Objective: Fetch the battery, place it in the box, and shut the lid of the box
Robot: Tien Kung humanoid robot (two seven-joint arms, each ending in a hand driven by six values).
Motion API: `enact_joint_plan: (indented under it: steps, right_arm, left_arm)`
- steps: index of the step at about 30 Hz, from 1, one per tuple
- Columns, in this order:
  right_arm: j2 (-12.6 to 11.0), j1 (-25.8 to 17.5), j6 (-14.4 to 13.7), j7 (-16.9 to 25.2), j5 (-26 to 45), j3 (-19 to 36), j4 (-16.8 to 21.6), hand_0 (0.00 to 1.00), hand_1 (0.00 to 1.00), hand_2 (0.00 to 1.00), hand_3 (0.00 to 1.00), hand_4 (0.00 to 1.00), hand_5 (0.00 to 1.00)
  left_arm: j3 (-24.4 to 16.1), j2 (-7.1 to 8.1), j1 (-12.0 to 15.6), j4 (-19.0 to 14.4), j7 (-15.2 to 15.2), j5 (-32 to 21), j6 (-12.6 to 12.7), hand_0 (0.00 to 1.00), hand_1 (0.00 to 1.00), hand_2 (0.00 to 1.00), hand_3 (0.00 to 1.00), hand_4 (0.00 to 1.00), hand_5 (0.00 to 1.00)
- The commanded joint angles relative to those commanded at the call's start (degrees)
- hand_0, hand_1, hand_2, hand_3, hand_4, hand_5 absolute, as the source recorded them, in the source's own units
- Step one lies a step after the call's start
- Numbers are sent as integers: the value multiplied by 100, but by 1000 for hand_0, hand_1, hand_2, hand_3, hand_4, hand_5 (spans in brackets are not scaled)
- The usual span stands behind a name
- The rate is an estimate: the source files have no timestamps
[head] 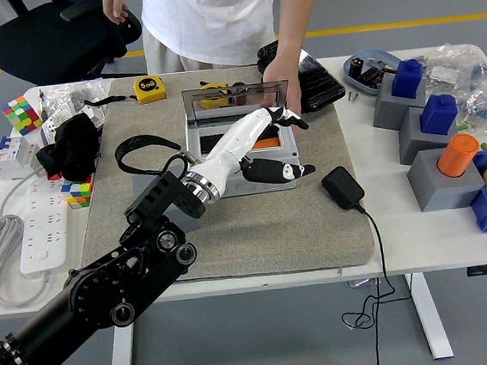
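Head view. The left robot hand [261,142], white with black fingertips, reaches over the open grey plastic box [243,158], fingers loosely spread and gripping nothing that shows. An orange cylindrical battery [266,143] lies inside the box, partly hidden under the palm. A person's hand [280,93] steadies the box's transparent hinged lid [232,99], which stands upright at the far edge. Risks: the fingers may snag the battery and drag it out on withdrawal; a lid swing may trap the person's fingers or strike the box wall and shift it on the grey felt mat [230,227].
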Motion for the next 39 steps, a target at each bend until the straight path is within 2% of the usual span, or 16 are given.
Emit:
enact_joint_plan:
  steps: [5,6,11,12,15,17,18,26,32,39]
  right_arm:
    - [22,-32,3,-2,13,1,-6,578,627,654,551,938,492]
    - [24,-31,3,0,12,3,-5,578,627,654,552,939,493]
    - [33,-24,-1,4,10,27,-3,578,627,654,552,939,493]
    - [33,-22,-2,3,15,24,-3,580,627,654,551,938,495]
    - [35,-20,-3,2,19,27,-3,580,627,654,551,938,495]
    - [37,-20,-4,3,21,27,-3,580,627,654,551,938,495]
    - [39,-18,-3,2,22,22,-3,578,627,653,551,938,495]
    - [53,-17,-1,5,19,24,-1,579,627,653,552,939,493]
    - [50,-25,-1,6,14,46,-1,578,627,653,551,938,496]
    - [50,-45,0,8,4,71,1,578,627,653,551,938,495]
  left_arm:
    - [-359,0,-198,187,14,211,7,660,732,725,623,946,231]
    - [-413,0,-244,243,26,253,-3,741,779,758,699,975,342]
    - [-641,0,-523,591,113,532,-39,741,779,758,699,975,342]
    - [-683,0,-589,684,163,614,-62,834,851,822,796,998,454]
    - [-764,0,-751,968,282,808,-126,834,851,822,796,998,454]
    - [-784,0,-826,1128,351,907,-168,834,851,822,796,998,454]
    - [-787,0,-863,1214,384,967,-178,879,898,874,836,998,487]
    - [-567,0,-1041,1657,559,1031,-314,873,900,871,836,998,506]
    - [-276,0,-1082,1742,615,938,-384,841,881,854,825,998,521]
    - [-189,0,-957,1393,660,867,-413,823,867,833,812,998,519]
